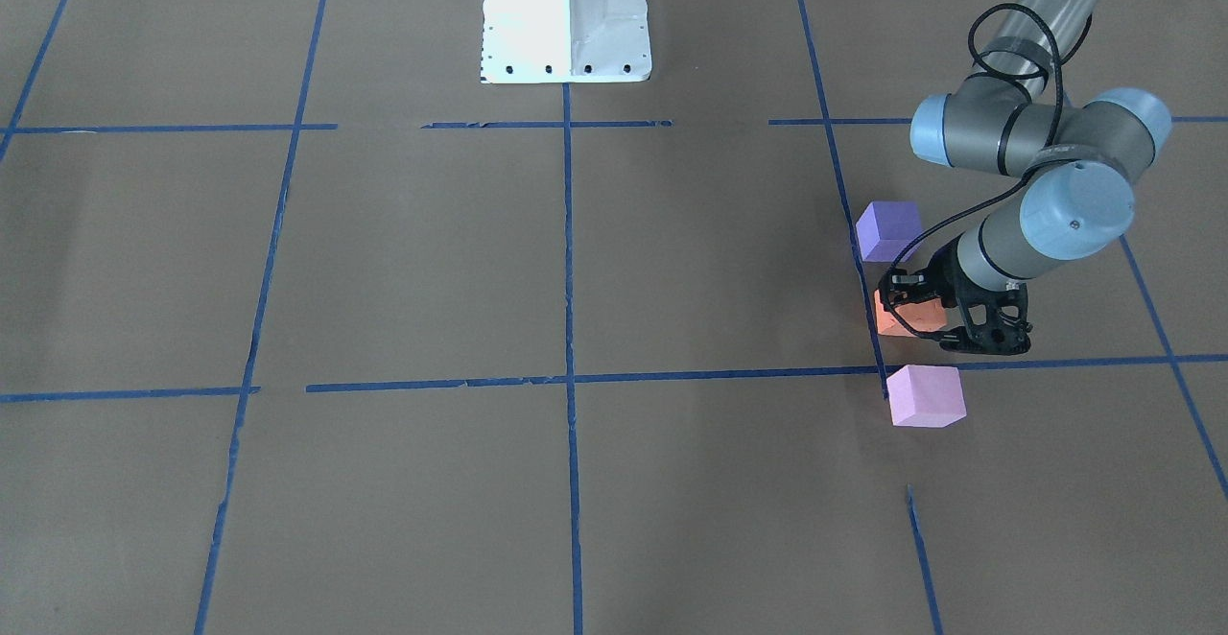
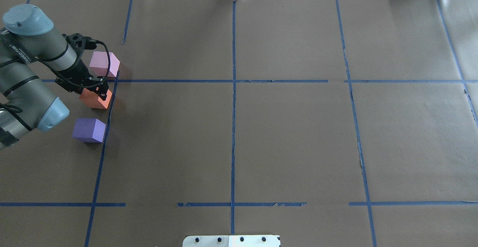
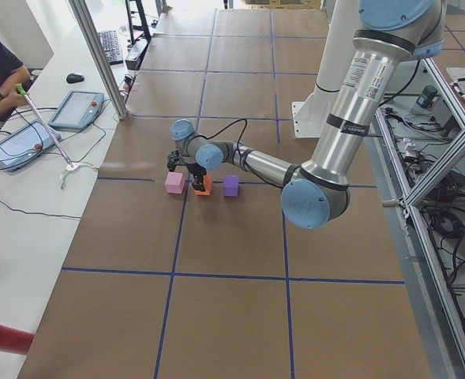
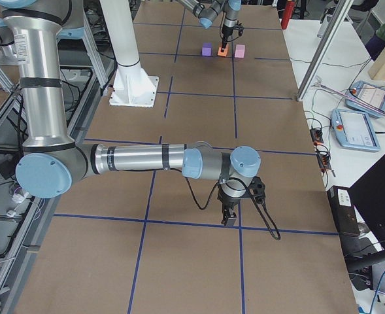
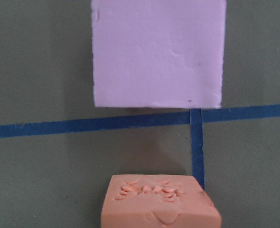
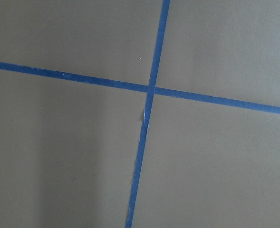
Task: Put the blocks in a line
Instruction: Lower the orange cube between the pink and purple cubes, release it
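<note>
Three cubes stand in a short row near a blue tape line. They are the light pink-lilac block [image 1: 926,395] [image 2: 104,64], the orange block [image 1: 921,317] [image 2: 93,100] and the dark violet-purple block [image 1: 887,229] [image 2: 89,129]. My left gripper [image 1: 931,323] [image 2: 93,92] points straight down on the orange block, with a finger against each side, shut on it at table level. The left wrist view shows the orange block [image 5: 161,204] low in the frame and the pink block [image 5: 159,52] beyond it. My right gripper [image 4: 230,217] hangs over a tape crossing far from the blocks. I cannot tell whether it is open or shut.
The white robot base [image 1: 566,21] stands at the table's middle edge. Blue tape lines [image 2: 233,127] divide the brown table into squares. A side bench with tablets [image 3: 74,110] and a seated person lies beyond the far edge, and a red cylinder [image 3: 3,338] rests there.
</note>
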`<state>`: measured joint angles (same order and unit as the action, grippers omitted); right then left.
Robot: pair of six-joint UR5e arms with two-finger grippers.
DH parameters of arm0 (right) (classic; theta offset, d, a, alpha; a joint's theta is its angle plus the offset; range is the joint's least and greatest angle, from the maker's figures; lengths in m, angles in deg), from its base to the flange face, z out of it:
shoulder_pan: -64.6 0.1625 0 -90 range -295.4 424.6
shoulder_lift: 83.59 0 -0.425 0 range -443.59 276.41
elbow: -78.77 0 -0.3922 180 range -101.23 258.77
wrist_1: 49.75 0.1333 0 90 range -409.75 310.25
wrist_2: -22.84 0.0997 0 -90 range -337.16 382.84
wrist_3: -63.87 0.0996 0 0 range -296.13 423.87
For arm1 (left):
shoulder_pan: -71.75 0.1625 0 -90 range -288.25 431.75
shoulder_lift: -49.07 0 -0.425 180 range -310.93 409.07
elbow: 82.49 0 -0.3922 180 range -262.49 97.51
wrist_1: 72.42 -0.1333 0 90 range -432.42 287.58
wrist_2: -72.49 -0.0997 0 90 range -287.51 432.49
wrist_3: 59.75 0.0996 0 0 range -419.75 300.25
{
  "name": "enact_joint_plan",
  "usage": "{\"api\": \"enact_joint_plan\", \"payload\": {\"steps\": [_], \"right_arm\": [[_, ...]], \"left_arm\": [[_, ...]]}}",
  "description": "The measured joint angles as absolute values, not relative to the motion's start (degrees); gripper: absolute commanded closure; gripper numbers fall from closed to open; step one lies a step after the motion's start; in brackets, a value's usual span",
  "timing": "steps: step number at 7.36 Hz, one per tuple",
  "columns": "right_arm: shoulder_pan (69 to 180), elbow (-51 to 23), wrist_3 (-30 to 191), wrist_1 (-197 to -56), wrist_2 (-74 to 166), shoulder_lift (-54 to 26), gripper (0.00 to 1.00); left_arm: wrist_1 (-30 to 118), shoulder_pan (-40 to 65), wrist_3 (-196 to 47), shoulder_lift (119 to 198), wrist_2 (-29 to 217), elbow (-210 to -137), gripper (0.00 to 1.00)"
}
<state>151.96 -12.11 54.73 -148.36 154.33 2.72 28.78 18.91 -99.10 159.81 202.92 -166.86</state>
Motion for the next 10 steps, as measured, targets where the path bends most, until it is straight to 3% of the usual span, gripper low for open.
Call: {"api": "enact_joint_plan", "payload": {"steps": [1, 2, 3, 10], "right_arm": [[152.0, -12.1, 54.7, -148.4, 154.3, 2.7, 0.0], [152.0, -12.1, 54.7, -148.4, 154.3, 2.7, 0.0], [152.0, -12.1, 54.7, -148.4, 154.3, 2.7, 0.0], [152.0, -12.1, 54.7, -148.4, 154.3, 2.7, 0.0]], "left_arm": [[28.8, 18.9, -99.1, 159.8, 202.9, -166.8, 0.35], [28.8, 18.9, -99.1, 159.8, 202.9, -166.7, 0.04], [28.7, 18.9, -99.1, 159.8, 202.9, -166.7, 0.0], [28.8, 18.9, -99.9, 159.8, 203.0, -167.0, 0.0]]}}
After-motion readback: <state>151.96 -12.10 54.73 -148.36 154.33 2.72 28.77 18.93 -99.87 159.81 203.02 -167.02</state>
